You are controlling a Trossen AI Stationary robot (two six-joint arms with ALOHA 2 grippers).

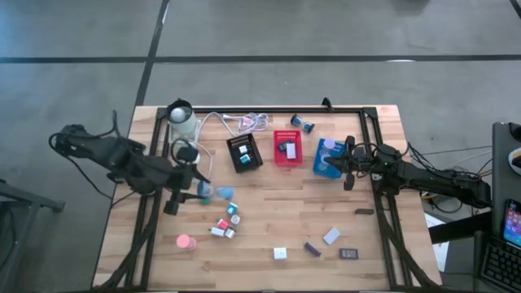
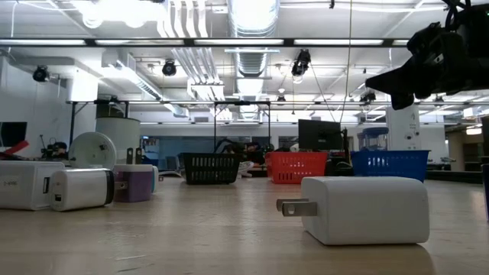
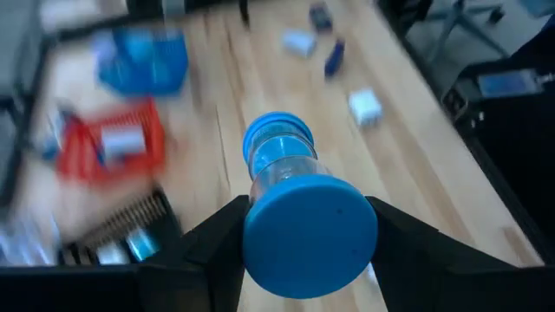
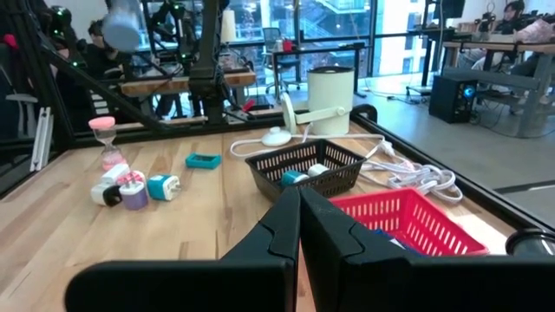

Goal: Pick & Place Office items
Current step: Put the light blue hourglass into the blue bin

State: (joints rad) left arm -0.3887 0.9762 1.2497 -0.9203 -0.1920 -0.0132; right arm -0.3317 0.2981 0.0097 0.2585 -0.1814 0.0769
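One item in grip: blue hourglass-shaped piece (image 3: pixel 295 204), sitting between the left gripper's (image 1: pixel 198 192) fingers, clamped at the near cap.
Left gripper state: grasping the blue piece, jaws partly spread around it.
Left gripper place: hovering at the 9 o'clock side of the table (image 1: pixel 269 224), just beside the teal block (image 1: pixel 226 194).
Long axis of held piece: running forward out of the grip, near cap facing the wrist camera, far cap pointing toward 3 o'clock across the table.
Likely destination: blue tray (image 1: pixel 329 157), lying toward 2 o'clock from the held piece, well apart; red tray (image 1: pixel 287 149) and black tray (image 1: pixel 244 152) lying between.
Nearer arm: left, already carrying; judging the coming move as a carry toward 2 o'clock.
Right gripper (image 1: pixel 348 169) state: clenched, holding nothing visible.
Right gripper place: waiting over the blue tray's 3 o'clock rim.
Risk: round caps possibly slipping or rolling on release.
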